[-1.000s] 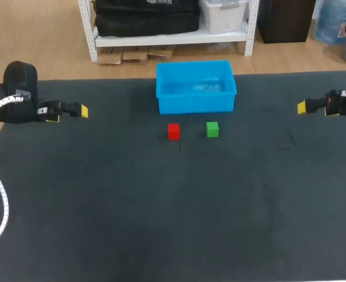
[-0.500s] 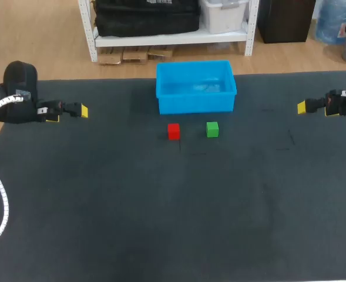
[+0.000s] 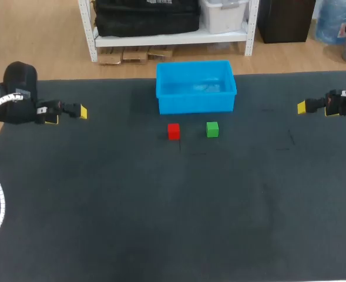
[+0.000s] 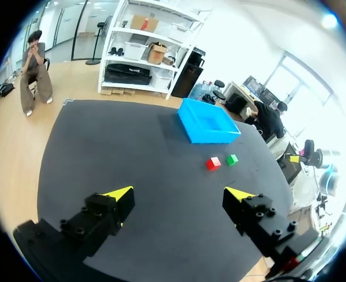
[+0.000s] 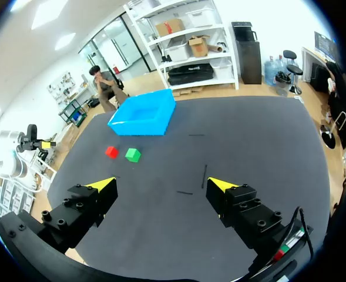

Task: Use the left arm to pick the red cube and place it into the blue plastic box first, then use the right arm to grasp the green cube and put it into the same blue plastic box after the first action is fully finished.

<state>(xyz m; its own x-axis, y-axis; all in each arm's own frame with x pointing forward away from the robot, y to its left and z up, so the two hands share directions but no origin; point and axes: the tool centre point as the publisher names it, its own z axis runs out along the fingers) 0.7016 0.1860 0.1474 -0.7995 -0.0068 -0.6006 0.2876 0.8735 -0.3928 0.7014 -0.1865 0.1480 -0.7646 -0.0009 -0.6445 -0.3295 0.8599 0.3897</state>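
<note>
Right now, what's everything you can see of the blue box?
The blue plastic box is a bright, glossy, open-topped rectangular tub, upright on the dark mat near its far edge. Its inside looks empty. The red cube and green cube sit just in front of its near wall, apart from it. Only the mat touches it.

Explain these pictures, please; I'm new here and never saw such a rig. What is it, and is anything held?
This is a robot with two arms at a dark table. One picture looks down from above and behind it; the two round ones come from a camera on each wrist. The left arm's fingers and the right arm's fingers, yellow-tipped, stand open and hold nothing. On the table lie a red cube and a green cube side by side, apart, before a blue plastic box.
</note>
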